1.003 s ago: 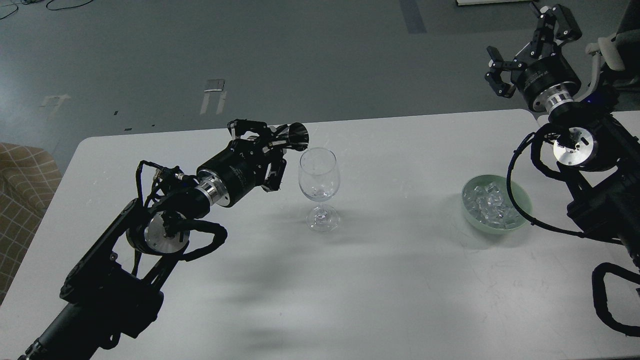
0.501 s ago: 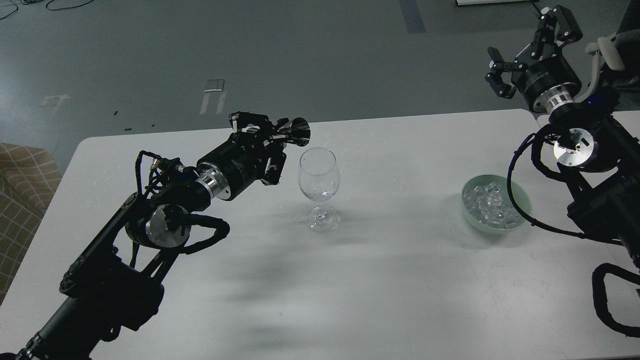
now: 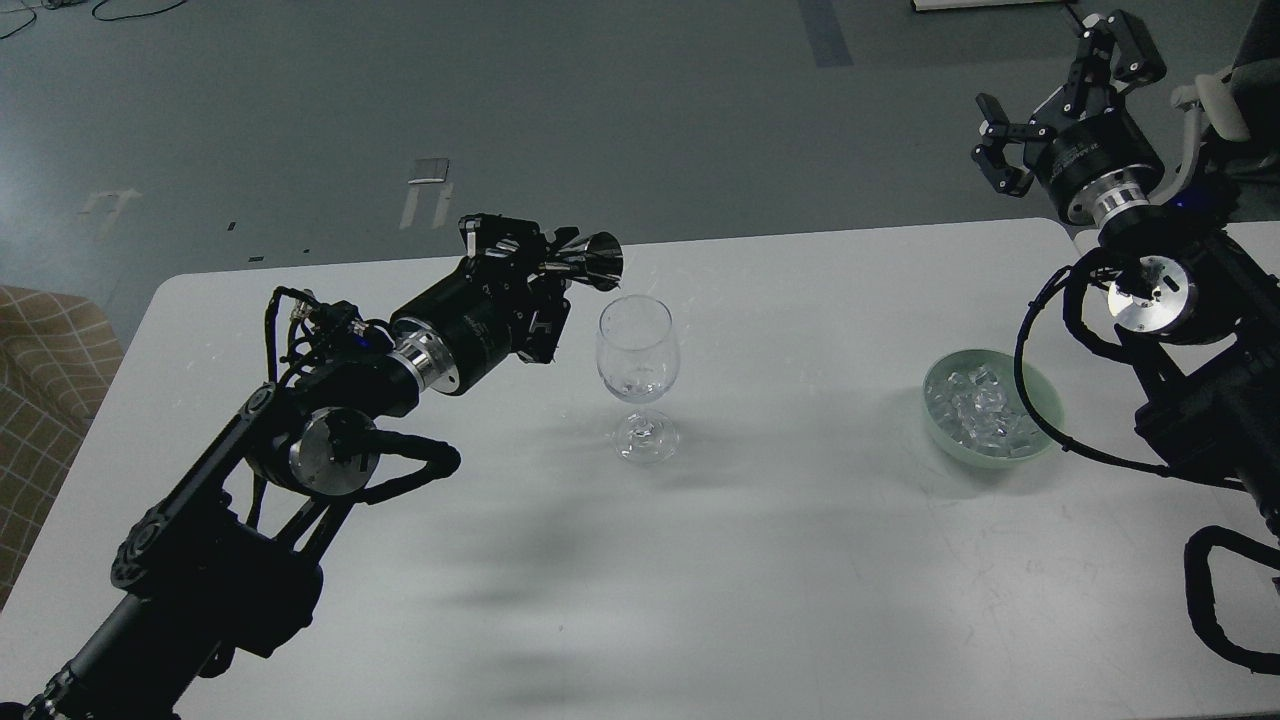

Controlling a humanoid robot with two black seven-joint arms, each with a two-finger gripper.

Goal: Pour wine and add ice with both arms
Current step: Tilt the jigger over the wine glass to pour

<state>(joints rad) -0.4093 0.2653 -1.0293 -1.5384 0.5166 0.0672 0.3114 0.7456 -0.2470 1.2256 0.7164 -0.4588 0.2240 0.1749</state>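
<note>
A clear stemmed wine glass (image 3: 638,370) stands upright near the middle of the white table (image 3: 780,560). My left gripper (image 3: 545,265) is shut on a small shiny metal jigger (image 3: 590,262), held on its side with its mouth just above and left of the glass rim. Several clear ice cubes (image 3: 978,408) lie in a pale green bowl (image 3: 1040,385) at the right. My right gripper (image 3: 1050,85) is open and empty, raised high beyond the table's far right corner, well above the bowl.
A checked beige seat (image 3: 45,370) stands off the table's left edge. Grey floor lies beyond the far edge. My right arm's cable (image 3: 1030,400) loops over the bowl's right side.
My left gripper has lifted the jigger a little up and to the right, above the glass rim. The right arm has barely moved.
</note>
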